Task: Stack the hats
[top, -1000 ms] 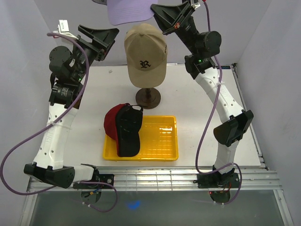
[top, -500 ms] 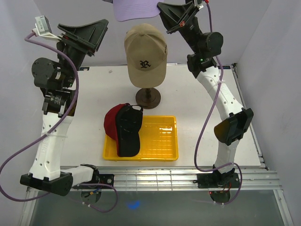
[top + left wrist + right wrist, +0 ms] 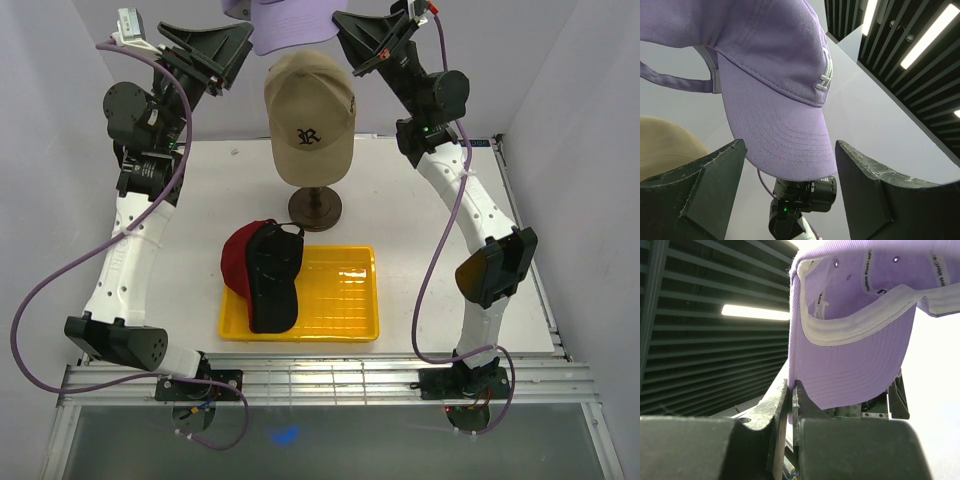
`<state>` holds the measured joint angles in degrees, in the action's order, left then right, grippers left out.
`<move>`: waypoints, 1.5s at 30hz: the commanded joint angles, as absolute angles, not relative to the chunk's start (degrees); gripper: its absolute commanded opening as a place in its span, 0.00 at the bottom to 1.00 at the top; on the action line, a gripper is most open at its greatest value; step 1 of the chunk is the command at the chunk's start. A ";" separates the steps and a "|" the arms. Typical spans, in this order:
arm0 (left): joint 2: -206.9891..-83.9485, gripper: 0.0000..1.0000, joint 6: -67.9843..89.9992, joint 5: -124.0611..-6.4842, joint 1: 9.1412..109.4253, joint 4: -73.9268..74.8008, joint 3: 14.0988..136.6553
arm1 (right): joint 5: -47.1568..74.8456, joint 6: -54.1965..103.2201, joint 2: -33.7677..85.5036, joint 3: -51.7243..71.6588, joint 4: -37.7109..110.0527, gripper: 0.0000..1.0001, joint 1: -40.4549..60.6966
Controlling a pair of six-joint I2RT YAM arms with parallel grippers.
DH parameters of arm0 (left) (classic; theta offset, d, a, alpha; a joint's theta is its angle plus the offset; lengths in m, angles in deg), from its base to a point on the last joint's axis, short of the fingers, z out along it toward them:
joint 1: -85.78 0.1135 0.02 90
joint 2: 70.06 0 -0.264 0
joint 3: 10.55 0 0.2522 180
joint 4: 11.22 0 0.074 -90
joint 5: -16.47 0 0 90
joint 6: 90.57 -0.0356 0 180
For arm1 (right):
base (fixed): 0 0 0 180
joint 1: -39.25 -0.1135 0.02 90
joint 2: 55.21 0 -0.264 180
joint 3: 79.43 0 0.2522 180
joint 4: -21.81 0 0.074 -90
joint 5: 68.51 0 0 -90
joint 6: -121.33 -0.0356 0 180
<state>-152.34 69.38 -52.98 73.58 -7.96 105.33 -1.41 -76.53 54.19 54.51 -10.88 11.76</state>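
Observation:
High over the table's far end hangs a lavender hat (image 3: 290,25) (image 3: 775,75) (image 3: 855,355), with my right gripper (image 3: 345,35) (image 3: 791,390) shut on the edge of its brim. My left gripper (image 3: 232,48) (image 3: 790,150) faces it from the left, open, the brim's tip lying between and just above its fingers (image 3: 710,185) without touching them. Below stands a tan hat (image 3: 310,110) (image 3: 665,145) with a dark "R", seated on a cream head form. A red and black hat (image 3: 274,275) lies at the left end of the yellow tray (image 3: 345,300).
The head form rests on a dark round wooden stand (image 3: 315,208) at the table's middle back. White walls close in on the left, right and rear. The tray's right half holds nothing.
My left arm swung out to the left, then rose and came back in toward the lavender hat's brim. The right gripper brought the lavender hat slightly lower.

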 commanded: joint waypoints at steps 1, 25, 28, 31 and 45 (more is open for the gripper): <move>-150.92 0.83 70.09 -51.21 73.92 -8.09 107.88 | -0.75 -78.18 52.19 55.54 -16.28 0.08 11.47; -150.92 0.82 69.83 -48.84 74.53 -5.89 105.43 | -1.63 -78.98 51.66 54.66 -17.25 0.08 11.74; -150.83 0.82 69.74 -48.75 74.62 -5.63 105.34 | -1.72 -78.98 51.31 54.13 -17.42 0.08 11.74; -151.10 0.82 69.57 -48.66 74.71 -5.54 105.34 | -1.80 -78.89 50.96 53.78 -17.60 0.08 11.74; -151.45 0.82 70.18 -48.05 74.62 -6.25 104.46 | -1.89 -79.24 50.70 53.69 -17.77 0.08 12.00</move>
